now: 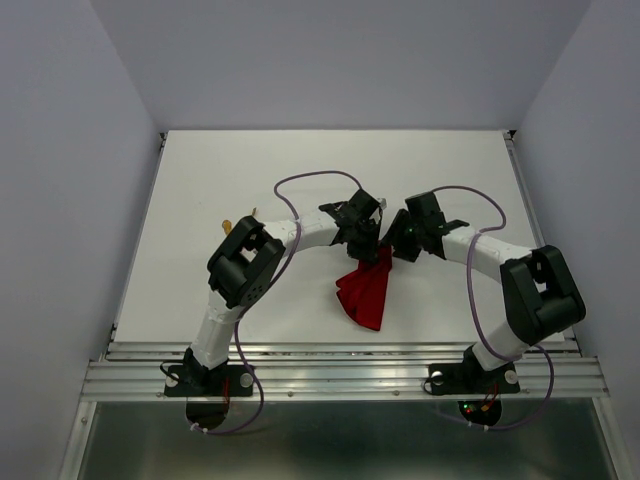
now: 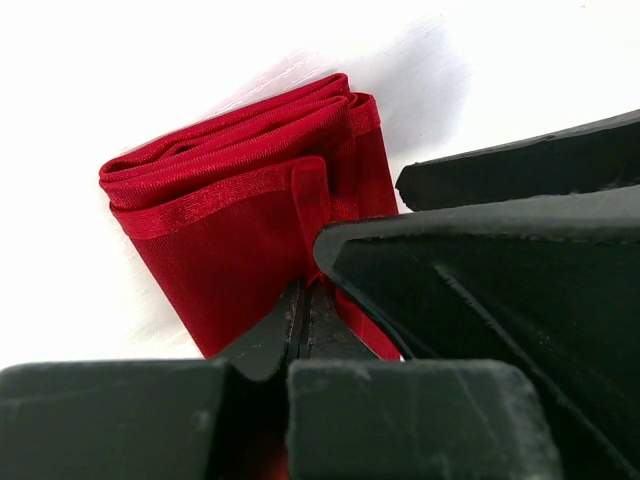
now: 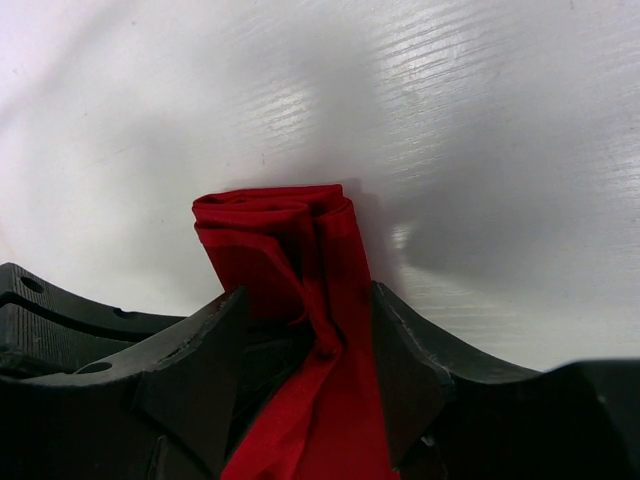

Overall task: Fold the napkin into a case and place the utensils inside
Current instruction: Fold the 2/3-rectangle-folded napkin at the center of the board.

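Observation:
The red napkin lies folded in several layers mid-table, fanning out toward the near edge, its far end gathered between both grippers. My left gripper is shut, pinching a folded edge of the napkin at the fingertips. My right gripper is open, and a bunched strip of the napkin runs between its spread fingers without being clamped. Only two small gold tips of the utensils show behind the left arm's elbow; the rest is hidden.
The left arm's elbow stands over the utensils at the left. The right gripper's body sits close against the left gripper. The white table reaches to grey walls on three sides; a metal rail runs along the near edge.

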Controlling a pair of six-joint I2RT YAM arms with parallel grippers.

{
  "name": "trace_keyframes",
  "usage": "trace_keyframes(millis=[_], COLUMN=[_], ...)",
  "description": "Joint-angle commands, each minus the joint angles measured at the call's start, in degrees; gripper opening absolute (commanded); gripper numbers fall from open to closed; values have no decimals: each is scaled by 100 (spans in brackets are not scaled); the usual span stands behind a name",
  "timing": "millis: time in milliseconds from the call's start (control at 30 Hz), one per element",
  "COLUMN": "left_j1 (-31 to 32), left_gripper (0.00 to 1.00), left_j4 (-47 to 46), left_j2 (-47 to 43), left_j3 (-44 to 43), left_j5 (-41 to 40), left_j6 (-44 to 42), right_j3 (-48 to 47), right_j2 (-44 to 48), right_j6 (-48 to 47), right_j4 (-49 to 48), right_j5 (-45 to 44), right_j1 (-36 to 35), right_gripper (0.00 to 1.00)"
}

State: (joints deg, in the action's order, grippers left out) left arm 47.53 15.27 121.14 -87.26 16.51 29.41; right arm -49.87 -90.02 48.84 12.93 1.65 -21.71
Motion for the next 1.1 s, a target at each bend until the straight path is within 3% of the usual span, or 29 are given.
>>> trace_keyframes(millis=[0, 233, 633, 900, 1067], left_j1=[20, 28, 20, 20, 28], left_gripper=[0, 0, 0, 0, 0], left_j4=[-77, -103, -173, -191, -173], left_j2=[-12, -12, -108, -126, -108], left_j3=[-89, -89, -80, -107, -168], left_j5=[80, 106, 221, 247, 247], left_j6=[-84, -84, -172, -225, -234], right_j3=[-84, -199, -374, -436, -383], right_j2=[108, -138, -683, -789, -763], right_j6=[-58, -366, -516, -569, -533], right_j4=[-18, -10, -1, 43, 34], right_j5=[-51, 204, 178, 169, 160], right_j1=[1, 1, 1, 1, 1], right_gripper=[58, 64, 59, 45, 28])
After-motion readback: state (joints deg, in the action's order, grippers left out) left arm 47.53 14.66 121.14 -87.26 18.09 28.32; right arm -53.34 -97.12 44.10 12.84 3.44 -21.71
